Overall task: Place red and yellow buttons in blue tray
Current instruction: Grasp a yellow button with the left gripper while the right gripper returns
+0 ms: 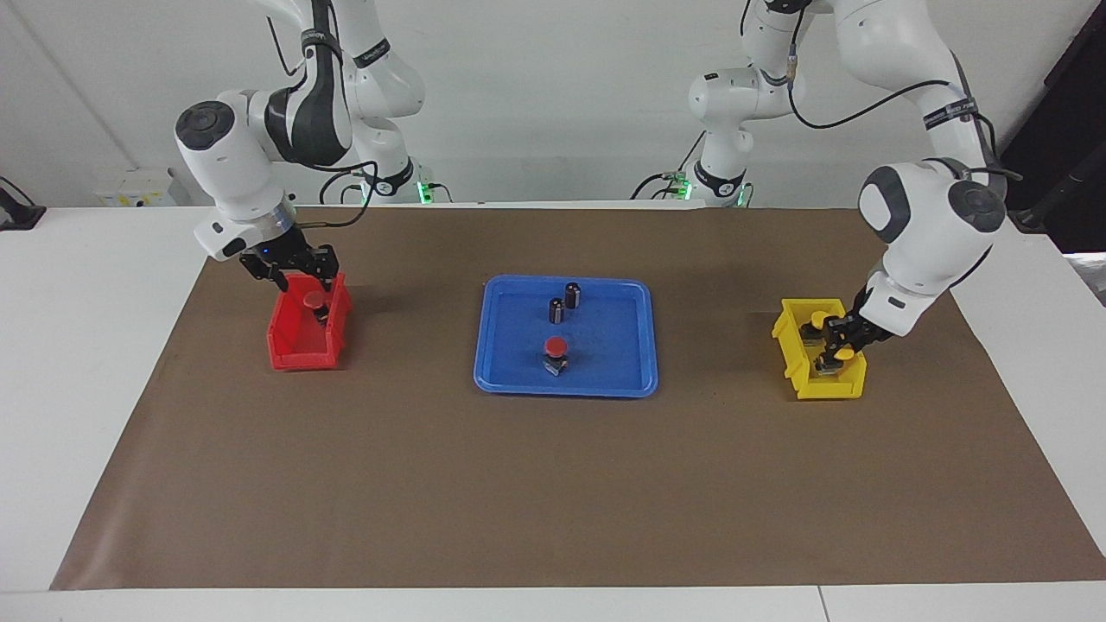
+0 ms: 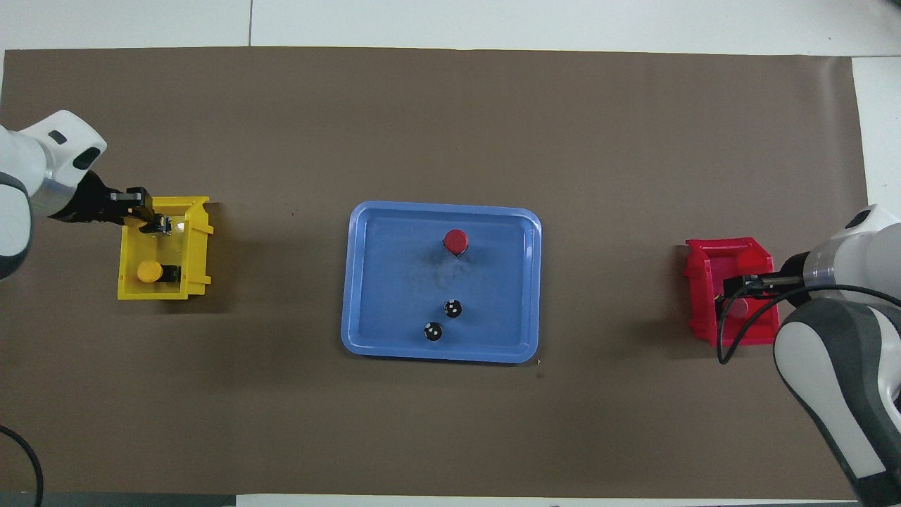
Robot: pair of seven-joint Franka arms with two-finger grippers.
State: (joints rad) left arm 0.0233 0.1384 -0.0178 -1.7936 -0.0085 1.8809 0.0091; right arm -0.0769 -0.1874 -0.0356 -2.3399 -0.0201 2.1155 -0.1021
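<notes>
The blue tray (image 1: 605,345) (image 2: 394,267) lies mid-table. One red button (image 1: 556,348) (image 2: 455,241) stands in it. A second red button (image 1: 313,301) sits in the small red bin (image 1: 302,354) (image 2: 700,296). My right gripper (image 1: 301,272) (image 2: 735,287) is open just above that bin, its fingers either side of the button. One yellow button lies in the small yellow bin (image 1: 825,387) (image 2: 197,239), on the side nearer the robots; another is at the tips of my left gripper (image 1: 836,345) (image 2: 151,218), which is over the bin.
Two dark capless cylinders (image 1: 573,294) (image 1: 556,309) stand in the blue tray, nearer the robots than the red button. A brown mat (image 1: 553,484) covers the table. The red bin is at the right arm's end, the yellow bin at the left arm's end.
</notes>
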